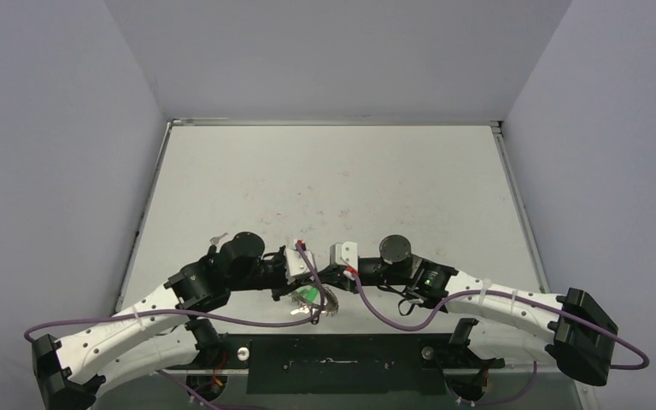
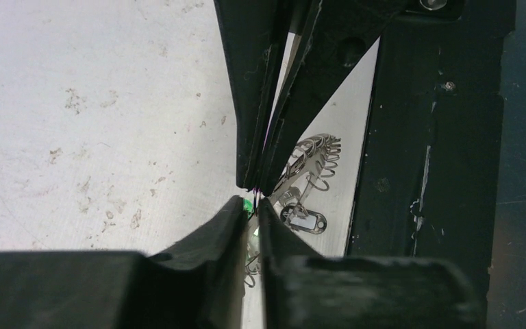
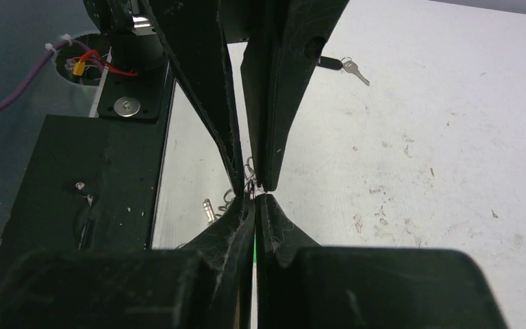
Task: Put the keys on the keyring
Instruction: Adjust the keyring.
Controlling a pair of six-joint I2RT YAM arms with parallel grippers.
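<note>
My left gripper (image 1: pixel 314 282) and right gripper (image 1: pixel 328 280) meet tip to tip high above the table's near edge. The left gripper (image 2: pixel 252 203) is shut with the bright green key (image 2: pixel 248 205) showing between its tips. The right gripper (image 3: pixel 255 199) is shut to a thin slit, apparently on the keyring's wire. The scalloped keyring (image 2: pixel 313 152) sticks out beside the tips and shows below them from above (image 1: pixel 331 302). The silver key (image 2: pixel 305 221) lies by the ring; I cannot tell if it is threaded. The black-headed key (image 3: pixel 348 66) lies apart, near the left arm (image 1: pixel 216 239).
The black mounting plate (image 1: pixel 333 359) runs along the near edge, well below the ring (image 2: pixel 431 171). Purple cables (image 1: pixel 376 309) loop over both arms. Grey walls close in the stained white table (image 1: pixel 333 188) on three sides.
</note>
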